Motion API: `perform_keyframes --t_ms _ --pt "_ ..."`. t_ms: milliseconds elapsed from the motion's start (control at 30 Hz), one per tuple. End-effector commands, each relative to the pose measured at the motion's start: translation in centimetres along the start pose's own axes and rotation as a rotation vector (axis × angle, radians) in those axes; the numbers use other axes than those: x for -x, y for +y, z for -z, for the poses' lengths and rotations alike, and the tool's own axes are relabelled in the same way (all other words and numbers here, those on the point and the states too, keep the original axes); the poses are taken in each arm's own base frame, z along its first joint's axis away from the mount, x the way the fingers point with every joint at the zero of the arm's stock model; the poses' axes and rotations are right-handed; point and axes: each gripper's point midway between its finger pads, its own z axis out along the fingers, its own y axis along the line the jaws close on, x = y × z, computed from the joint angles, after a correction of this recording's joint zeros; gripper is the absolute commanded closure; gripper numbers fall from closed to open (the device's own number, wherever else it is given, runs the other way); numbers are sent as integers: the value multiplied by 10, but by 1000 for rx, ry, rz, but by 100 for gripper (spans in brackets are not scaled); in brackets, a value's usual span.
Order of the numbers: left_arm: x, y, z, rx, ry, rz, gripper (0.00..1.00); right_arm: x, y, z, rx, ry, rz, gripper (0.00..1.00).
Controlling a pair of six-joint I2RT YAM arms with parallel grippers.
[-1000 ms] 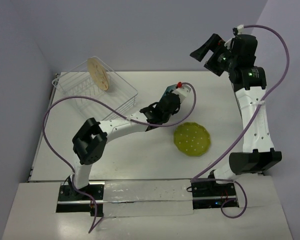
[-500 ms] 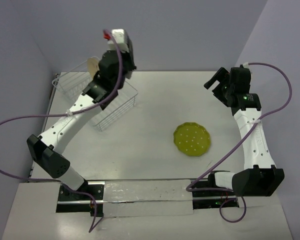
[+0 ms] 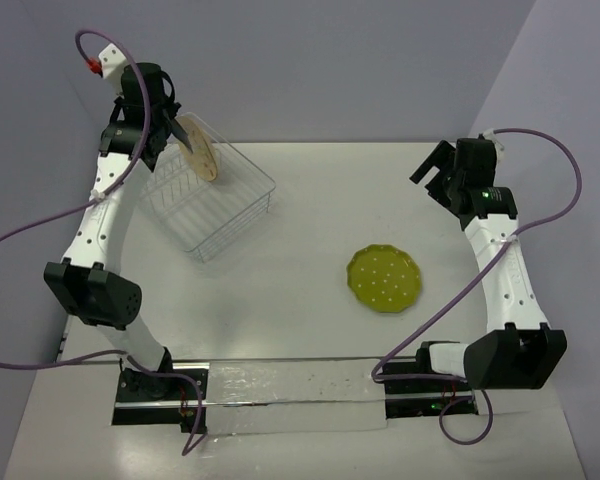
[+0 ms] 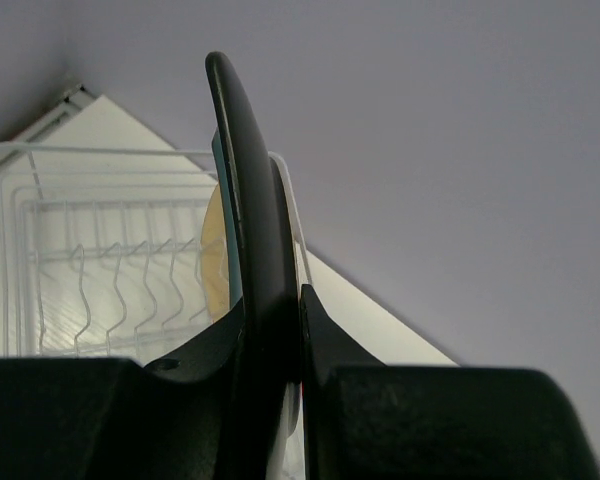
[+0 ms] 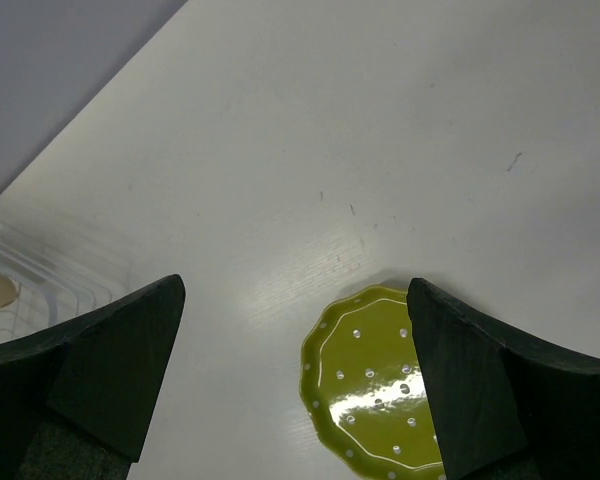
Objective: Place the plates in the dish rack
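Though three plates are in play, the top view shows only two out of the hands: the round cream plate standing on edge in the single white wire dish rack at the table's 10 o'clock, and the yellow-green scalloped, white-dotted plate lying flat at 4 o'clock. The top and left wrist views both reveal the third, the dark teal plate, edge-on and upright, clenched in the left hand, with the rack beyond. The right hand hangs released, holding nothing.
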Motion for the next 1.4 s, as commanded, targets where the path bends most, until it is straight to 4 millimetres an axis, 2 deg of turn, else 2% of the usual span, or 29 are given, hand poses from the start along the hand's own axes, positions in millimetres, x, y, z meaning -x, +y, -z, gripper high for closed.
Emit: perform_keyframes --t_ms 0,133,333,533,867,1100,1200,1367 --pt "24 -26 -11 -136 -7 177 100 1 -5 -12 -33 -7 15 0" --pt "15 -10 -35 -71 31 193 100 -9 -9 -21 -49 22 12 0" --pt "6 -3 -53 -46 21 160 100 -20 -15 -29 -67 52 13 0" --pt "-17 -3 -74 -69 48 75 100 -19 -21 -31 -100 51 26 0" --pt "-28 8 -90 -42 34 37 100 -21 -22 -36 -112 70 39 0" --pt "-50 8 -106 -67 52 27 100 -25 -23 -40 -110 87 65 0" --pt "-54 8 -111 -60 55 24 100 -25 -24 -41 -116 87 65 0" --pt "-62 21 -117 -3 67 3 100 -27 -25 -42 -122 95 66 0"
